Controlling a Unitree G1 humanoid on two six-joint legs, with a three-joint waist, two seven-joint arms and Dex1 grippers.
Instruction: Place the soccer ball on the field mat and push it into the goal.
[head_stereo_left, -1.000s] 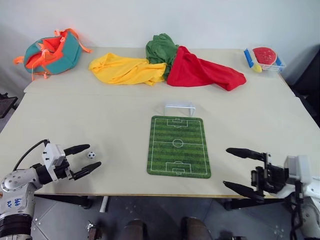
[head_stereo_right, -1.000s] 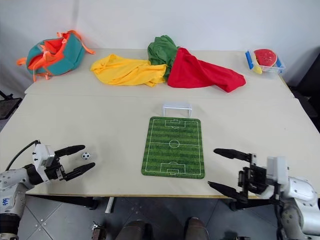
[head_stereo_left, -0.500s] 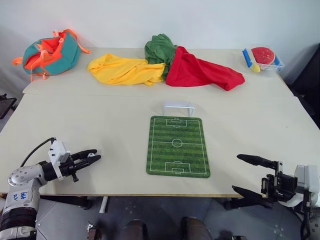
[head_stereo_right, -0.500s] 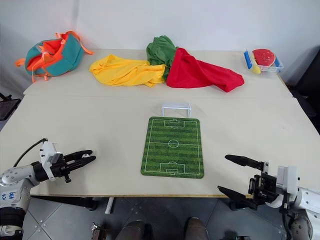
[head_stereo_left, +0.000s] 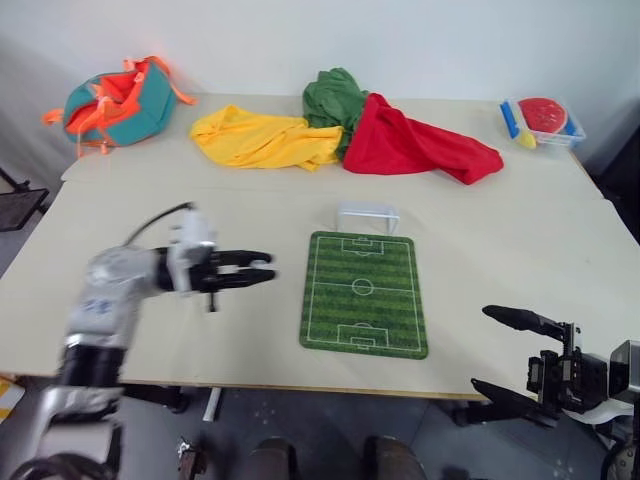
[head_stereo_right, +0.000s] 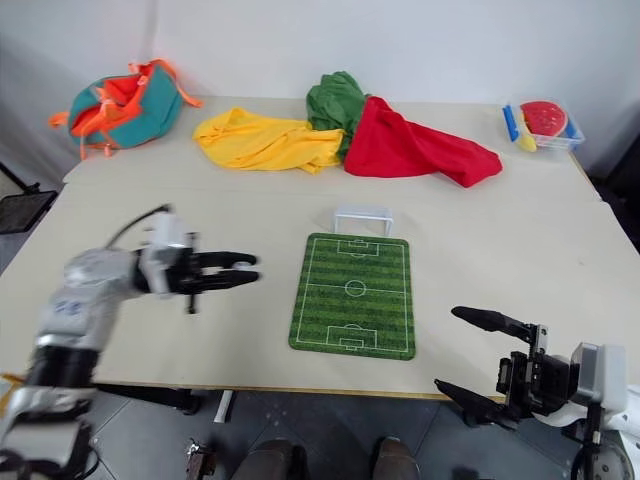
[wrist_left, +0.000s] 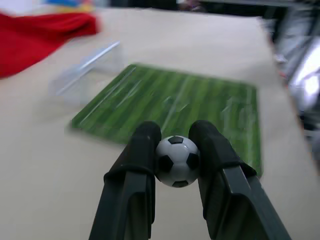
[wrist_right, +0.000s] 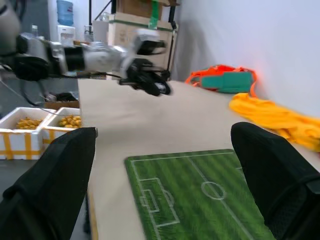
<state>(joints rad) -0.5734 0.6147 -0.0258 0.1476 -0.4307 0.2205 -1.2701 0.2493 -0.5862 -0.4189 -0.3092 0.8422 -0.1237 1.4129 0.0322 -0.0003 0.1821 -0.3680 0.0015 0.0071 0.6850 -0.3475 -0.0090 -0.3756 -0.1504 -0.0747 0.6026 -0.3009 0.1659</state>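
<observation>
**Ball lifted and carried toward the mat**

Since the earlier frames the left tool (head_stereo_left: 262, 277) has been closed on the tiny white soccer ball with black patches (wrist_left: 177, 161) and swung from the near-left edge of the pale counter (head_stereo_left: 520, 250) toward its middle — the ball is no longer lying on the surface but is pinched between the two black fingers (wrist_left: 142, 150), as the left wrist view shows. The tool is now held level, just short of the left edge of the flat green, turf-striped field mat with white pitch lines (head_stereo_left: 365, 305). The small white translucent goal frame (head_stereo_left: 367, 217) stands at the mat's far end. The pick-up is judged done; the placing and the push are not yet done. The right tool (head_stereo_left: 512, 352) is held wide apart and empty near the counter's near-right edge.

Blue marks are seen on the left forearm — too blurred to be read. No other writing is legible.
</observation>
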